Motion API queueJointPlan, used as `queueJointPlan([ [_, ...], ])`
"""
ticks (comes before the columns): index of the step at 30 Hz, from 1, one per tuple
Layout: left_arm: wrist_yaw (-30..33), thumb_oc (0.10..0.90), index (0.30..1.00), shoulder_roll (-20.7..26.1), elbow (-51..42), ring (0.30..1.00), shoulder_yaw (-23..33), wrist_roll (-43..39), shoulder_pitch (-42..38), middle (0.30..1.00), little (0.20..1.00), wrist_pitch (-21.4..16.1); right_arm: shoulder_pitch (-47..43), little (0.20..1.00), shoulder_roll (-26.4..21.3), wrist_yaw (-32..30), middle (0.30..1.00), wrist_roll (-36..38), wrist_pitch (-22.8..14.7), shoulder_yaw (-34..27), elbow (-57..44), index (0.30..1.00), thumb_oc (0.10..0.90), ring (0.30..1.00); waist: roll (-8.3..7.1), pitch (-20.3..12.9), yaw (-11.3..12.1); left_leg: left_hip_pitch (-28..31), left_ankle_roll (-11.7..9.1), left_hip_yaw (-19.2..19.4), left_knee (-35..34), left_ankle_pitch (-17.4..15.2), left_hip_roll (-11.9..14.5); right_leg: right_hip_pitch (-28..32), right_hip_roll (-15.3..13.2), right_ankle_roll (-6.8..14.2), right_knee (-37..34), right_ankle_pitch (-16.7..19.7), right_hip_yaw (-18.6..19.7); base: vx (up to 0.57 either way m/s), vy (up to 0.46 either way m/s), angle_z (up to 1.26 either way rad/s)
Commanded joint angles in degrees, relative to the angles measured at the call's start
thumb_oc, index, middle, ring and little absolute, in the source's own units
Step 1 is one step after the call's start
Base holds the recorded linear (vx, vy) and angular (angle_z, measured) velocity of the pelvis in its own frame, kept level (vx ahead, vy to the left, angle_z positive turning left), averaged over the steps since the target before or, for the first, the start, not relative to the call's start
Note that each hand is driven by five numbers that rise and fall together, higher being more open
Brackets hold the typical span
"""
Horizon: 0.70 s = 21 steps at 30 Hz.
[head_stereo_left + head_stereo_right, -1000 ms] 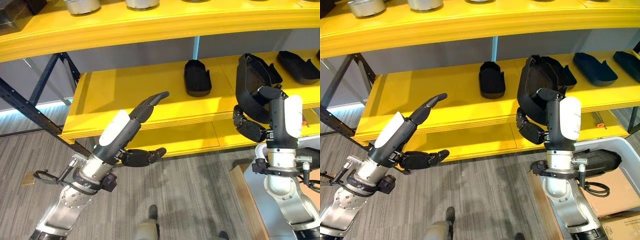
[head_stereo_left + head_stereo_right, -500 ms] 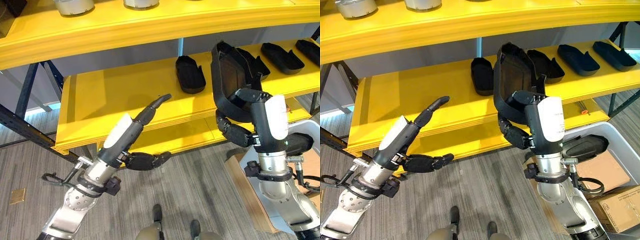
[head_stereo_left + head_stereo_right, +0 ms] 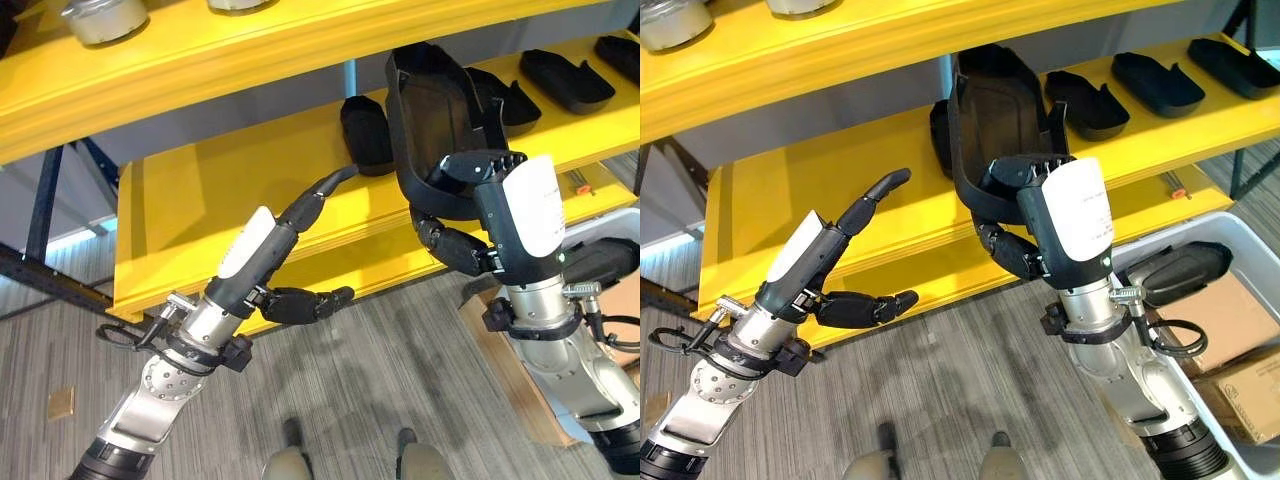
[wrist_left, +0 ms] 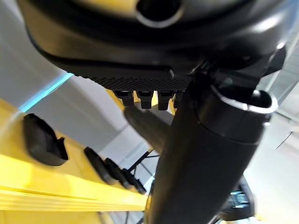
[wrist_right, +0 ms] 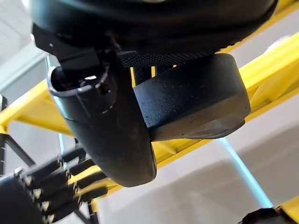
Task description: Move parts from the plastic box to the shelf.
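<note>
My right hand is shut on a large black shell-shaped part, held upright in front of the yellow middle shelf. In the right wrist view the part sits clamped against the thumb. My left hand is open with straight fingers pointing at the shelf edge, left of the held part, and holds nothing. A small black part lies on the shelf just left of the held one. The grey plastic box stands low at the right, with another black part in it.
More black parts lie along the shelf's right half. A yellow upper shelf with metal pots overhangs. Cardboard boxes sit inside the plastic box. The shelf's left half is bare, with dark blue frame posts at its left.
The view has shifted. My right hand still holds the big black part in nearly the same place, close to the small part. The left hand keeps its open pose.
</note>
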Motion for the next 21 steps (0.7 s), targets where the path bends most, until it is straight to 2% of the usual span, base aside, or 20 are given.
queueJointPlan([
  [1,7.27,0.9,1.0,-2.26,-6.99,1.0,4.48,-0.53,-0.45,1.0,1.0,-4.11,-12.3,0.3,-3.5,-1.74,0.3,2.04,-6.17,0.75,-5.92,0.3,0.4,0.3,2.74,-4.6,0.32,4.67,-3.2,-0.1,-4.3,13.63,6.65,-5.6,0.75,-1.95,3.71,-2.72,-1.65,0.12,0.537,-0.18],
  [3,7.3,0.9,1.0,-2.59,-6.12,1.0,4.71,-1.4,-1.03,1.0,1.0,-3.86,-12.34,0.3,-3.5,-0.87,0.3,2.01,-5.95,0.63,-5.98,0.3,0.4,0.3,3.31,-4.62,-0.19,4.35,-3.85,0.8,-4.85,14.26,7.84,-5.83,-0.7,-1.6,5.73,-3.84,-1.54,0.15,0.589,-0.04],
  [4,7.35,0.9,1.0,-2.52,-5.98,1.0,4.8,-1.64,-1.3,1.0,1.0,-3.18,-12.18,0.3,-3.47,-0.23,0.3,2.26,-6.0,0.32,-5.94,0.3,0.4,0.3,3.62,-4.64,-0.43,4.33,-3.93,0.73,-4.81,13.39,7.54,-5.82,-1.14,-1.25,6.26,-4.12,-1.36,0.19,0.575,0.44],
  [6,6.83,0.9,1.0,-1.99,-5.36,1.0,5.12,-2.57,-1.39,1.0,1.0,-2.37,-11.4,0.3,-3.14,0.82,0.3,2.99,-6.47,-0.19,-5.41,0.3,0.4,0.3,4.26,-4.79,-0.42,5.14,-4.33,0.6,-4.73,10.59,6.03,-5.57,-2.05,0.19,6.46,-3.99,-0.75,0.19,0.478,0.59],
  [9,3.67,0.9,1.0,-1.34,-5.23,1.0,5.94,-5.38,-0.19,1.0,1.0,-1.75,-9.23,0.3,-1.66,1.03,0.3,2.89,-6.32,-0.74,-5.22,0.3,0.4,0.3,4.19,-4.95,0.81,5.23,-3.4,1.23,-2.88,3.09,2.35,-2.99,-4.65,3.21,3.69,-1.52,-0.58,0.21,0.384,0.17],
  [10,1.67,0.9,1.0,-1.07,-5.49,1.0,6.05,-6.35,0.09,1.0,1.0,-2.11,-7.77,0.3,-0.7,0.66,0.3,2.33,-6.22,-1.38,-5.58,0.3,0.4,0.3,3.48,-5.23,1.48,4.9,-2.64,1.61,-1.31,-0.88,0.46,-1.51,-6.5,4.58,0.72,1.33,-1.06,0.15,0.244,0.0],
  [12,-0.29,0.9,1.0,-0.53,-6.34,1.0,6.24,-6.86,0.28,1.0,1.0,-2.3,-6.53,0.3,0.36,0.25,0.3,1.56,-5.35,-1.76,-5.7,0.3,0.4,0.3,2.52,-5.57,2.36,4.48,-1.58,1.79,0.15,-4.15,-1.44,0.03,-8.17,5.88,-2.42,4.04,-1.81,0.12,0.17,-0.06],
  [13,-1.37,0.9,1.0,0.24,-6.69,1.0,6.06,-7.44,0.09,1.0,1.0,-2.76,-6.23,0.3,1.28,0.21,0.3,1.09,-3.96,-1.56,-5.13,0.3,0.4,0.3,1.53,-6.17,3.58,4.17,-0.76,1.82,0.91,-6.02,-2.96,1.33,-9.52,6.48,-5.17,6.42,-3.36,0.09,0.172,-0.04],
  [15,-3.06,0.9,1.0,0.7,-6.77,1.0,5.86,-9.43,-0.56,1.0,1.0,-2.79,-6.12,0.3,1.76,0.01,0.3,0.96,-3.23,-1.18,-4.91,0.3,0.4,0.3,0.79,-6.67,4.49,3.54,-0.07,1.65,1.5,-6.94,-4.12,2.71,-10.37,6.95,-7.0,7.4,-5.22,0.06,0.144,0.04],
  [17,-5.33,0.9,1.0,0.12,-6.78,1.0,5.8,-9.19,-1.48,1.0,1.0,-2.22,-4.77,0.3,3.3,0.98,0.3,1.23,-4.37,-1.43,-5.0,0.3,0.4,0.3,0.04,-6.56,5.32,3.33,1.49,1.12,2.07,-7.91,-5.64,1.79,-12.25,6.85,-3.97,9.33,-7.58,0.08,0.111,0.14],
  [18,-5.45,0.9,1.0,0.09,-6.95,1.0,5.31,-9.22,-1.61,1.0,1.0,-1.93,-4.61,0.3,3.75,1.04,0.3,1.28,-4.64,-1.03,-4.92,0.3,0.4,0.3,-0.39,-6.1,5.17,4.13,2.31,0.9,1.65,-8.15,-6.21,0.1,-12.2,7.05,-1.1,10.63,-6.28,0.1,-0.018,0.12],
  [19,-5.51,0.9,1.0,0.15,-6.94,1.0,4.87,-9.29,-1.79,1.0,1.0,-2.25,-4.94,0.3,3.63,0.94,0.3,1.66,-4.32,-0.48,-4.98,0.3,0.4,0.3,-0.88,-5.86,4.88,4.76,2.5,1.01,1.02,-8.18,-6.38,-1.07,-11.38,7.32,-1.73,10.86,-4.33,0.11,-0.176,0.1],
  [21,-5.32,0.9,1.0,0.14,-7.37,1.0,3.42,-9.18,-3.03,1.0,1.0,-2.9,-5.23,0.3,3.74,-0.61,0.3,0.96,-3.89,0.69,-4.71,0.3,0.4,0.3,-2.08,-5.78,3.87,4.77,2.59,-0.14,0.25,-9.65,-6.84,-1.94,-8.76,8.89,-11.91,13.93,1.38,0.09,-0.309,0.01],
])
